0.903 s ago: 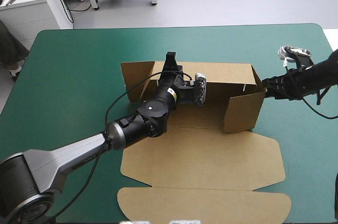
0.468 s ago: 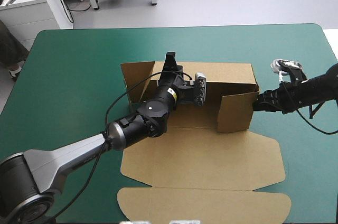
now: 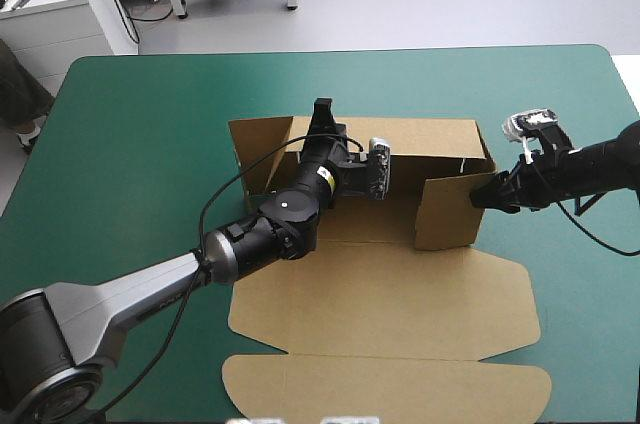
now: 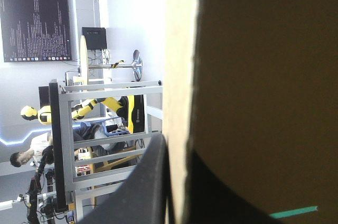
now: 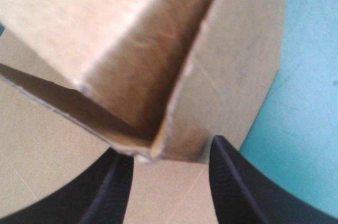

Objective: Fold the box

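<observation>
Left gripper [image 3: 322, 109] half hidden behind box [image 3: 400, 284] wall

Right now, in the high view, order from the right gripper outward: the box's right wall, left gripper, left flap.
1. Right wall, raised, at the right gripper.
2. Left gripper, on the far wall.
3. Left flap, far-left corner.

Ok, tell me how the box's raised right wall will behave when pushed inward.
Probably stiff: the right wall stands as a flat panel. It likely pivots whole rather than buckling. The box looks light and may slide, though the left gripper holds its back wall.
</observation>
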`<state>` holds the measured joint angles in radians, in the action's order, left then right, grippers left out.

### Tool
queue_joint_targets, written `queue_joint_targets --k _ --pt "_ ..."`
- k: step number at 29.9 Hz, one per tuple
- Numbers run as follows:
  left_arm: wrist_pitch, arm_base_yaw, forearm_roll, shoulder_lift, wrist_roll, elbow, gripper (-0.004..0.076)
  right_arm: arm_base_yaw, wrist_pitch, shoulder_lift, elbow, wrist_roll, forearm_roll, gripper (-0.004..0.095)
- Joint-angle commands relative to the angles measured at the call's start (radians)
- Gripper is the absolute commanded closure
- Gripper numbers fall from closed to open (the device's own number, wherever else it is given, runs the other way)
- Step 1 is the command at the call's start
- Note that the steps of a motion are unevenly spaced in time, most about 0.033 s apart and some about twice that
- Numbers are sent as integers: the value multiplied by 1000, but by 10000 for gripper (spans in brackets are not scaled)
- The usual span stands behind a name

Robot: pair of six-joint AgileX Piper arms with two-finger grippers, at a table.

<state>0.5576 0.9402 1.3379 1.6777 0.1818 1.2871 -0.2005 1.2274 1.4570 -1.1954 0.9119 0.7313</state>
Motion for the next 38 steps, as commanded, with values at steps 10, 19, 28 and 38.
queue_joint_targets --k 10,19,28,38 --pt "-9 6 5 -42 17 30 734 52 6 94 -24 78 98 485" --pt "-7 6 4 -42 19 30 734 87 -164 133 -24 78 113 486" --pt "-9 6 4 -42 19 30 734 87 -257 133 -24 92 197 486" --pt "-9 6 4 -42 19 30 734 87 -352 133 -26 161 289 614"
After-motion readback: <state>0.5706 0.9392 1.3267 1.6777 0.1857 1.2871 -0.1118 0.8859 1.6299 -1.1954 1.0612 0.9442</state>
